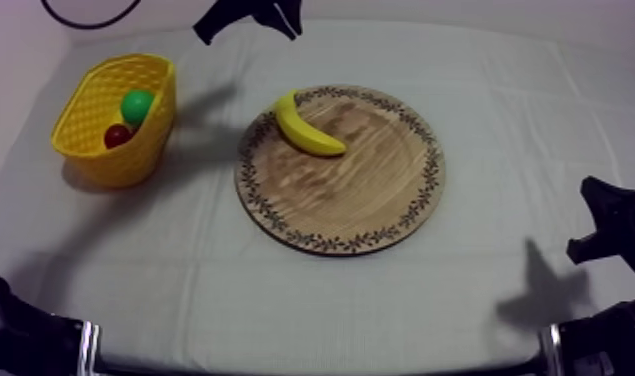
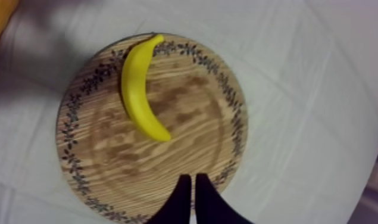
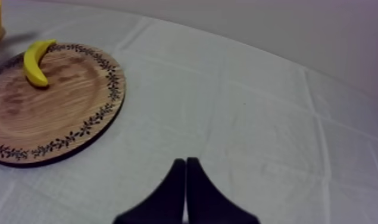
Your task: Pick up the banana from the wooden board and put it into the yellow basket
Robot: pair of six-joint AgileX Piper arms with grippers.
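1. Table [image 1: 501,110]: covered by a grey-white cloth. The cloth is bare to the right of the board and along the near side. The near edge is flanked by black arm parts at both corners.

2. Round wooden board [image 1: 361,200]: lies flat at mid-table. Its patterned rim stands well apart from every table edge. A strip of shadowed cloth separates its left rim from the basket.

3. Yellow basket [image 1: 91,150]: stands far left, near the left table edge, mouth open upward. It holds a green round fruit [image 1: 136,105] and a small red fruit [image 1: 118,135], the two touching.

4. Banana [image 1: 306,128]: lies on the far-left part of the board.
   - Long axis: runs from far left to near right.
   - Far-left tip: rests over the patterned rim, pointing towards the far table edge.
   - Other tip: points towards the board centre.
   - Bow: bulges to the near left; the hollow side faces far right.
   - Nothing touches it, and the board surface around it is free.

5. Left gripper [image 2: 192,177]: hangs high near the far-left board rim, on the banana's side. Its fingers are pressed together as a narrow wedge, holding nothing.

6. Right gripper [image 3: 186,162]: sits over bare cloth to the right of the board, well apart from the banana. Its fingers are pressed together, holding nothing.
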